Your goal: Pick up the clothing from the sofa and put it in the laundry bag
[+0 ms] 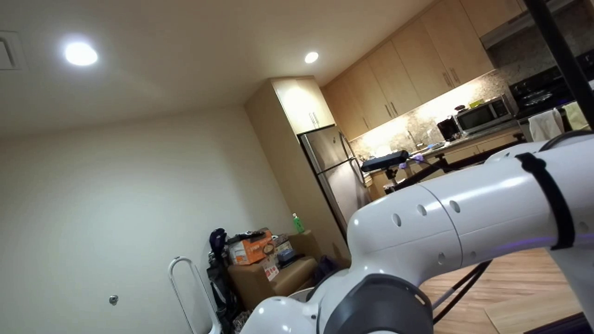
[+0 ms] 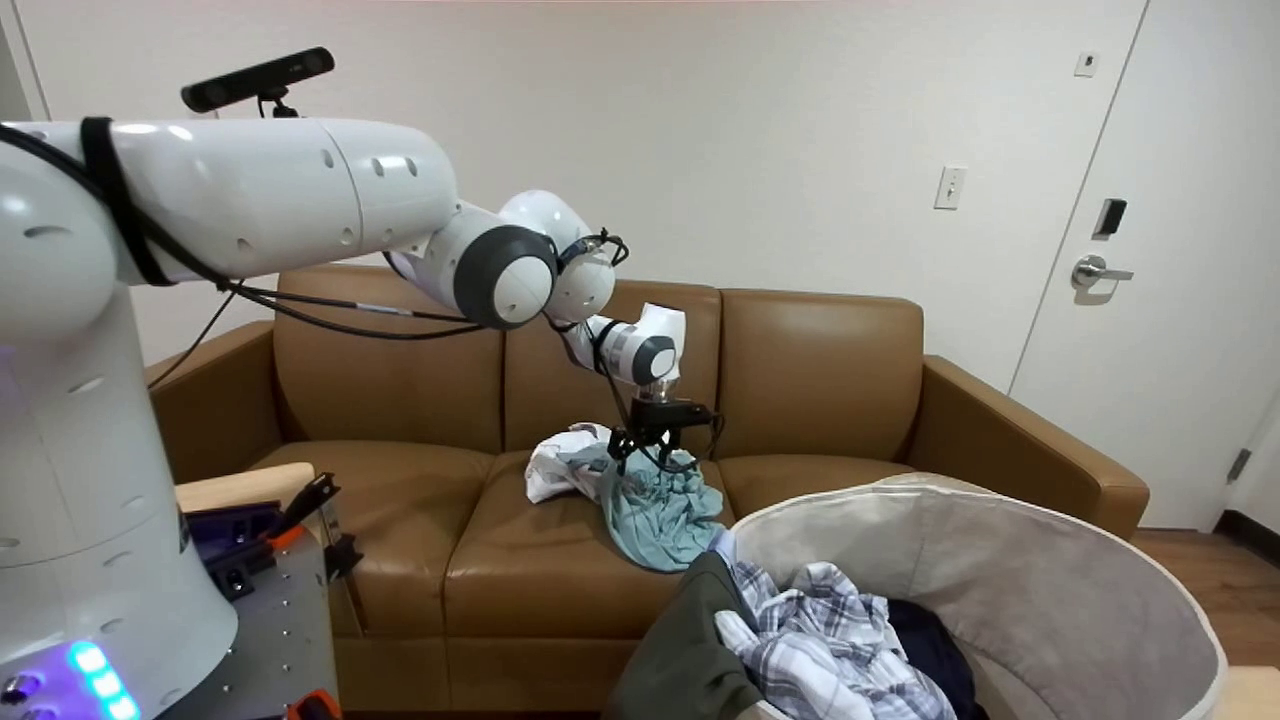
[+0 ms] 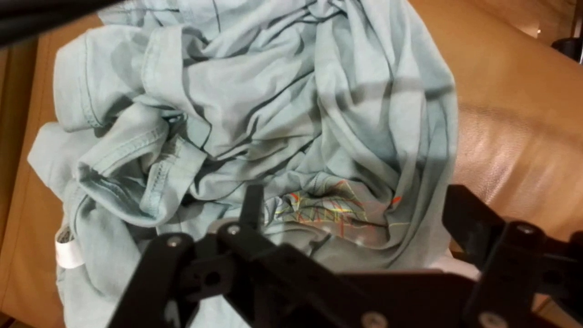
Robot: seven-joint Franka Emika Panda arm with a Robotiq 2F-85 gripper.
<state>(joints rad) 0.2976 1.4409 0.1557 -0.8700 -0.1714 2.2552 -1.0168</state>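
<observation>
Claw (image 3: 354, 200): released, over the clothing (image 3: 259, 105).
Laundry bag (image 2: 1060, 580): near right; we see its plaid cloth (image 2: 830, 640) only in an exterior view.

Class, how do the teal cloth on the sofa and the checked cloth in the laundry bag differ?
Place: the teal cloth lies on the sofa; the checked cloth lies inside the laundry bag.
Pattern: the teal cloth is mostly one colour; the checked cloth has dark lines on white.
Nearness: the tool stands open over the teal cloth, but is away from the checked cloth.
Shared: both are crumpled.
</observation>
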